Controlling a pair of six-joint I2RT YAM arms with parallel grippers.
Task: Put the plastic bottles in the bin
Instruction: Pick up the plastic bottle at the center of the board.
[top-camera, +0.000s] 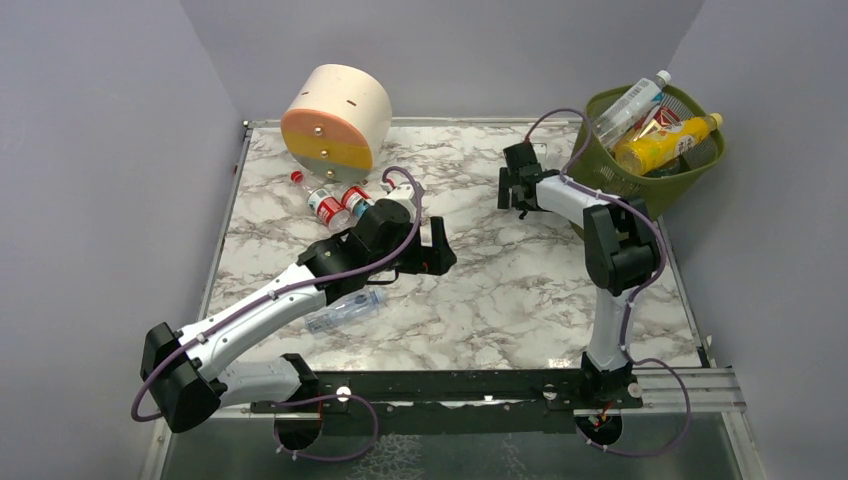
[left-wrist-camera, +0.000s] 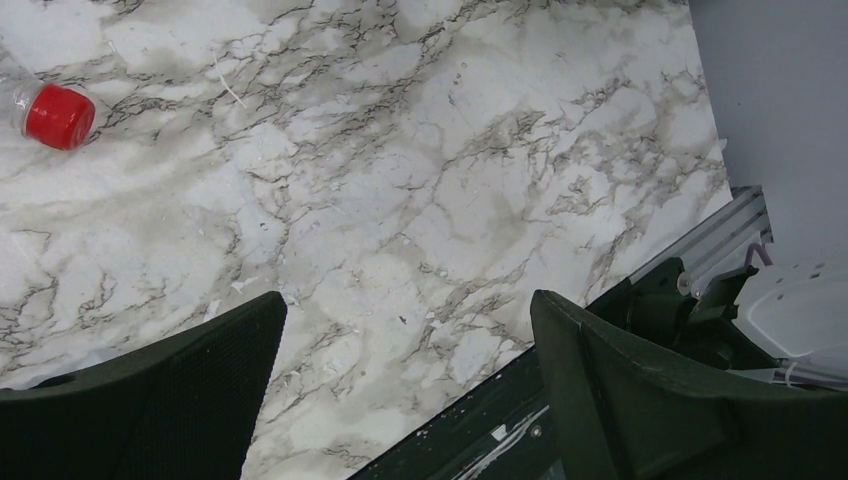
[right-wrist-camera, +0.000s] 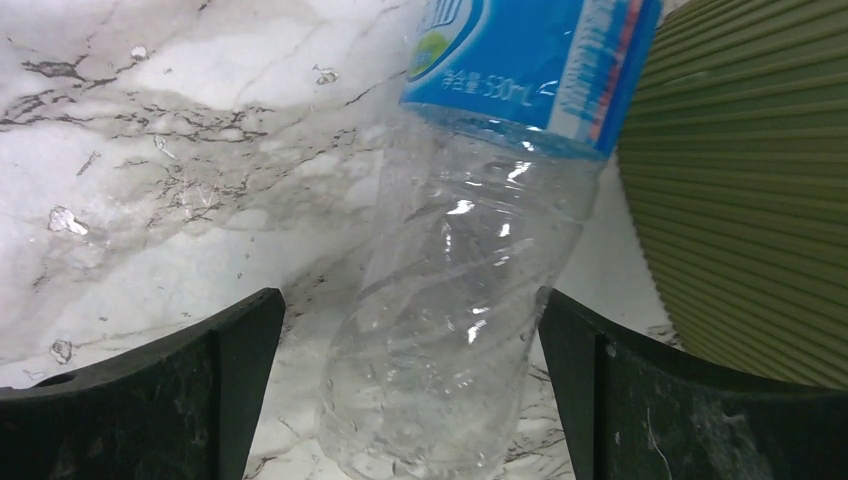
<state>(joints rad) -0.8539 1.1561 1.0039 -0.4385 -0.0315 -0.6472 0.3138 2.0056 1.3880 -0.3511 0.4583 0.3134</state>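
A clear bottle with a blue label (right-wrist-camera: 470, 250) lies on the marble between the spread fingers of my right gripper (right-wrist-camera: 410, 300), which is open around its lower end. The left finger stands clear of it and the right finger (right-wrist-camera: 600, 380) is at its edge. My right gripper (top-camera: 516, 188) hides this bottle in the top view. The olive-green bin (top-camera: 690, 170) (right-wrist-camera: 760, 180) is just right of it and holds a yellow-orange bottle (top-camera: 665, 143) and a clear one (top-camera: 630, 105). My left gripper (top-camera: 440, 255) (left-wrist-camera: 405, 305) is open over bare marble.
Two red-labelled bottles (top-camera: 328, 207) lie near the cream-orange-yellow round drawer box (top-camera: 335, 115). A clear bottle (top-camera: 345, 310) lies under my left forearm. A red cap (left-wrist-camera: 60, 115) shows far left in the left wrist view. The right arm's base (top-camera: 610, 370) and a black rail (top-camera: 450, 385) line the near edge.
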